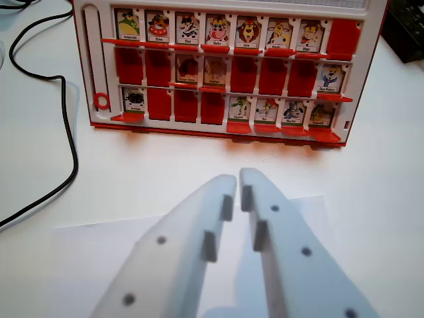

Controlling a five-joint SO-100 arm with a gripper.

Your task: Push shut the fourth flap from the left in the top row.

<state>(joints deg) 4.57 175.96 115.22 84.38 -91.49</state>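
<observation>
Near the frame's top centre, the fourth flap [216, 30] of the red game board [93, 66] stands open, showing a cartoon face. Well below it, apart, the white gripper [238, 185] hangs nearly closed, empty.

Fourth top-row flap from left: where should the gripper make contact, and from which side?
The fourth flap stands open showing its picture, hinged at the picture's lower edge. Probably best to contact its free edge from below and in front with the nearly closed gripper, pushing it up against the board; it looks too thin to pinch.
</observation>
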